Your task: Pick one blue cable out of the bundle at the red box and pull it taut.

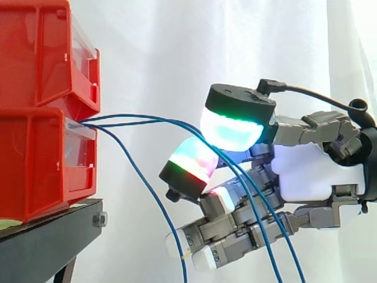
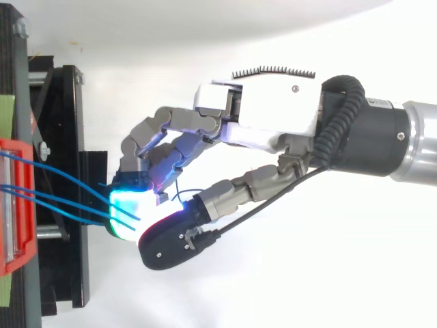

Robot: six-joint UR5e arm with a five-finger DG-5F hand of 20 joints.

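Slack explains the pose: the blue cables [image 1: 171, 121] leave the front of the lower red box [image 1: 41, 171], at the seam under the upper red box [image 1: 41, 53]. They arc out level and then droop, so none is taut yet. The robot hand [image 1: 306, 171] reaches in from the right at their height, apparently to meet the arc where the strands run close together.

Two strands pass between the thumb pad [image 1: 232, 127] above and a finger pad [image 1: 188, 159] below. These pads stand close together, but I judge the robot hand still open around both strands. The other fingers [image 1: 197, 242] curl loosely beneath and hold nothing. A third, loose blue cable [image 1: 154, 199] hangs apart, nearer the boxes, untouched. Since the task wants one cable, having two between the open pads looks like something to sort out before pulling.

Both red boxes sit stacked on the black stand [image 1: 47, 236] before the white curtain [image 1: 177, 47]. Each has a clear front panel. What lies inside cannot be made out, apart from the cable ends entering at the lower one.
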